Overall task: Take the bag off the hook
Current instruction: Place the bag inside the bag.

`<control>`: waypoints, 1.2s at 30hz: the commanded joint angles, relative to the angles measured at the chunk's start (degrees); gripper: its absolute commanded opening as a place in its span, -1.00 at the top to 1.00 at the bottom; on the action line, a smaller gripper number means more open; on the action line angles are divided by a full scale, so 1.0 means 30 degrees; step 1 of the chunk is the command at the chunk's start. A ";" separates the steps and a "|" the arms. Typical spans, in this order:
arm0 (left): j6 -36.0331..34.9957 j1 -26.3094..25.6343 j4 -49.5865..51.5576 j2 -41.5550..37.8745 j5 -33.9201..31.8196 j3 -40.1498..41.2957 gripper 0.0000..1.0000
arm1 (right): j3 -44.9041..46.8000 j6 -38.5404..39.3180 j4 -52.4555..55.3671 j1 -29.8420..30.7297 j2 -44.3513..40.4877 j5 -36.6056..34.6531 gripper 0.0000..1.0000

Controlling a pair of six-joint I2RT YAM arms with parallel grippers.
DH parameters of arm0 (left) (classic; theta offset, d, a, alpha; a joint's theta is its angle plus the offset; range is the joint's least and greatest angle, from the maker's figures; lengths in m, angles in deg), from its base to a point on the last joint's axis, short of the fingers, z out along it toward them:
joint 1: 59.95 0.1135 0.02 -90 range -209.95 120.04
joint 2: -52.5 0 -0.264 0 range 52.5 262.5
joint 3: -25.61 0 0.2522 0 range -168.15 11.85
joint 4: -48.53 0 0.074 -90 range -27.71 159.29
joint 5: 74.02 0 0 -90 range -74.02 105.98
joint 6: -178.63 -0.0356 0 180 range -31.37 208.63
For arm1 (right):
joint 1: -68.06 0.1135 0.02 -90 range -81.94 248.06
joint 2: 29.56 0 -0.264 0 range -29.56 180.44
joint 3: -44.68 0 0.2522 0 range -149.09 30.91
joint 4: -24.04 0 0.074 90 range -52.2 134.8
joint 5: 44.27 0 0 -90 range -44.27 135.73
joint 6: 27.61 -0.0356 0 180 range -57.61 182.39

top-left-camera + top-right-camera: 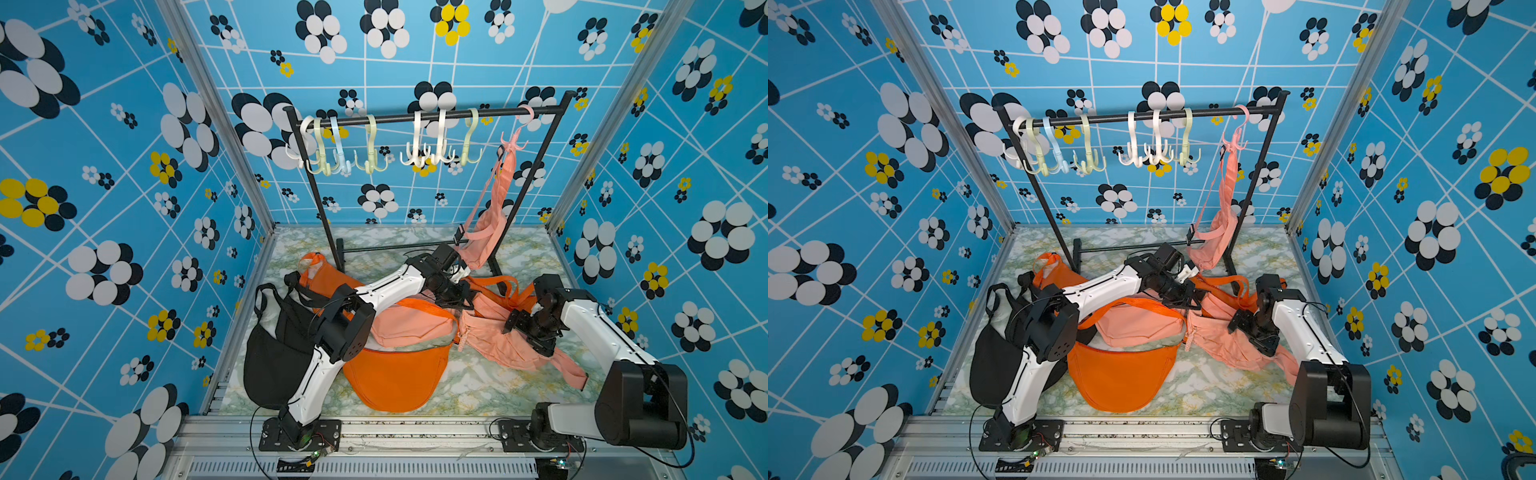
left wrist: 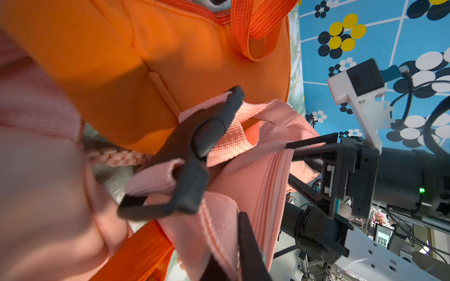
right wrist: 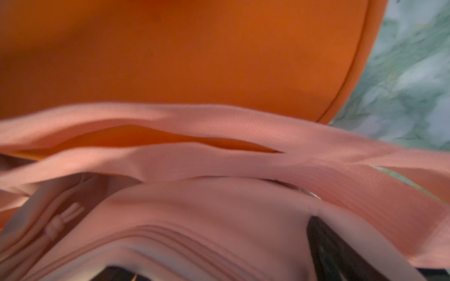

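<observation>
Pink bag (image 1: 488, 224) hangs vertical off hook (image 1: 514, 139) at rail (image 1: 395, 116) R end, up & behind both; left gripper (image 1: 455, 293), pinched shut, sits nearer than right gripper (image 1: 513, 322), jaws spread.

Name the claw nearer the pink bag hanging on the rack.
Left. The left claw sits close in front of the hanging bag; the right claw is farther forward.

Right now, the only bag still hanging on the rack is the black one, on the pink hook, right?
Not quite. The bag hanging on the pink hook is the pink bag, not the black one. The black bag lies on the table. Both top views show it.
</observation>
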 commanded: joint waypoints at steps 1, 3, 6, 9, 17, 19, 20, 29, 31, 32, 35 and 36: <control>0.0074 0.0241 0.0334 -0.0547 0.0169 0.0581 1.00 | 0.0325 -0.1518 -0.2376 -0.0732 -0.0014 -0.3041 -0.91; 0.0059 0.0248 0.0336 -0.0503 0.0172 0.0717 1.00 | -0.0070 -0.1637 -0.3072 -0.0751 0.0122 -0.4052 -0.91; 0.0128 0.0291 0.0340 -0.0413 0.0354 0.0754 1.00 | -0.1356 -0.1740 -0.3804 -0.0760 0.0702 -0.5067 -0.92; 0.0055 0.0252 0.0364 -0.0509 0.0383 0.0756 1.00 | -0.3181 -0.1498 -0.3750 -0.0761 0.1752 -0.5392 -0.93; -0.0116 0.0289 0.0520 -0.0581 0.0325 0.0910 1.00 | -0.6186 -0.0446 -0.2614 -0.0761 0.4543 -0.4584 -0.99; -0.0124 0.0280 0.0539 -0.0576 0.0359 0.0943 1.00 | -0.6594 -0.0275 -0.2412 -0.0762 0.4126 -0.4881 -0.99; -0.0124 0.0302 0.0539 -0.0551 0.0398 0.0943 1.00 | -0.6890 -0.0109 -0.2138 -0.0772 0.3814 -0.5328 -0.99; -0.0130 0.0290 0.0634 -0.0485 0.0616 0.0824 1.00 | -1.0408 0.1940 -0.0165 -0.0844 0.2100 -1.0061 -0.99; -0.0114 0.0276 0.0661 -0.0451 0.0632 0.0756 1.00 | -1.0837 0.2059 0.0043 -0.0876 0.2204 -1.0049 -0.99; -0.0124 0.0291 0.0709 -0.0474 0.0647 0.0740 1.00 | -1.0948 0.2041 0.0100 -0.0876 0.2248 -0.9759 -0.99; -0.0148 0.0265 0.0769 -0.0459 0.0586 0.0615 0.96 | -1.0621 0.1688 0.0048 -0.0878 0.2157 -0.8008 -0.99; -0.0177 0.0276 0.0853 -0.0506 0.0583 0.0528 0.92 | -1.0341 0.1544 0.0008 -0.0850 0.2040 -0.7234 -0.99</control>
